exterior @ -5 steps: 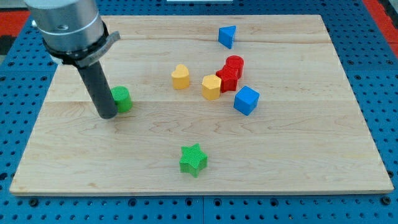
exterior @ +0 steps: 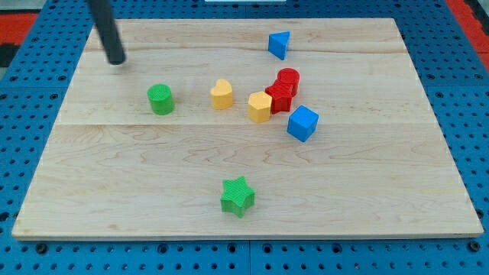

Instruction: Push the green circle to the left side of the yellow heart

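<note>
Now the wooden board [exterior: 367, 191] is lying on a blue pegboard [exterior: 474, 92]. I am carrying no pincer, only a rod, and my tip [exterior: 115, 61] is moving near the top-left corner, well apart from the green circle [exterior: 160, 99], which is sitting just left of the yellow heart [exterior: 221, 95].

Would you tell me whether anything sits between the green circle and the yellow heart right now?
Nothing does: in the camera view only bare wood separates the green circle from the yellow heart. My tip is off toward the view's top left, touching neither.
</note>
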Controlling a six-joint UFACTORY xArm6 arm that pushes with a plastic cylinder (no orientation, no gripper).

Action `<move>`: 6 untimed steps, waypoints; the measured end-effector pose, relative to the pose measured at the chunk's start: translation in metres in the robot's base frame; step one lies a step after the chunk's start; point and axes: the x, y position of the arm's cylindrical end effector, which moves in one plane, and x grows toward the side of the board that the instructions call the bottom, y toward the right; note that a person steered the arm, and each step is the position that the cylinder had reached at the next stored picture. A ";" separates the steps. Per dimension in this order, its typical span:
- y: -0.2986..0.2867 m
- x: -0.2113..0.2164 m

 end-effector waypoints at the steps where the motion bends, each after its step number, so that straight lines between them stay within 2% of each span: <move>1: -0.017 0.034; 3: 0.057 0.098; 6: 0.173 0.100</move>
